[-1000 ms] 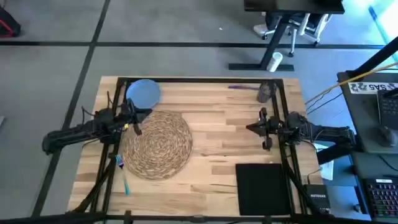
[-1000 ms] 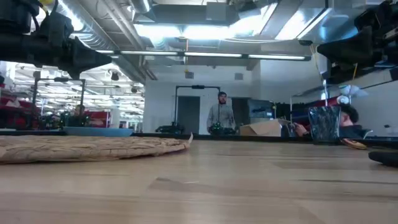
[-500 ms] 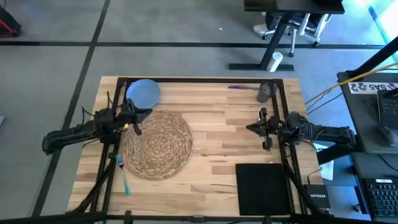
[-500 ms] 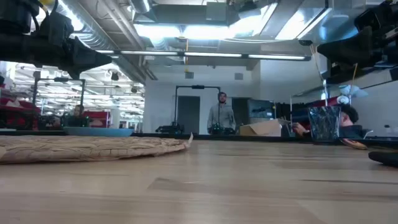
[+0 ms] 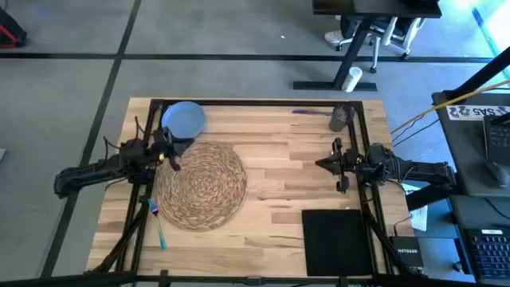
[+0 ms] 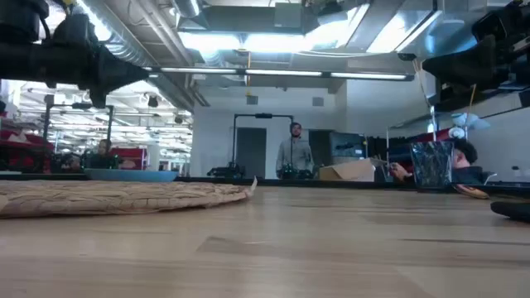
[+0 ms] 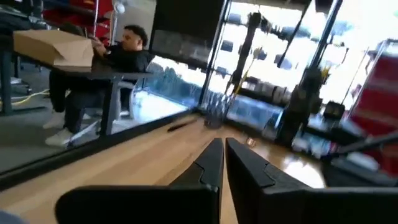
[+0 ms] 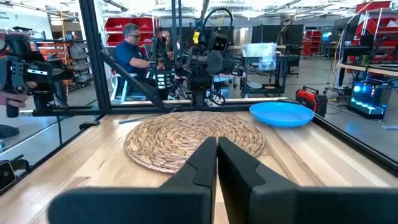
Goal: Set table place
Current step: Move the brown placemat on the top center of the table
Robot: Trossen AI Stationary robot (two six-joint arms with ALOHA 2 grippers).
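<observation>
On the wooden table (image 5: 279, 187) the round woven placemat (image 5: 203, 185) lies flat at the left. The pale blue plate (image 5: 185, 119) rests on the table at the far left corner, beyond the placemat. My left gripper (image 5: 174, 156) hovers shut over the placemat's far left rim, just near of the plate; in its wrist view its fingers (image 7: 214, 163) enclose nothing. My right gripper (image 5: 320, 163) hangs shut above bare wood at the right, pointing toward the placemat (image 8: 193, 137). The black napkin (image 5: 336, 239) lies flat at the near right. The teal fork (image 5: 159, 229) lies by the placemat's near left edge.
A small grey cup (image 5: 340, 118) stands at the far right, with a purple-handled piece of cutlery (image 5: 307, 112) lying beside it. Black frame bars (image 5: 362, 143) cross above the table's edges. Bare wood lies between the placemat and my right gripper. People are in the room beyond.
My left gripper has shifted slightly toward the far edge and the blue plate, staying shut above the table. Nothing on the table has moved.
</observation>
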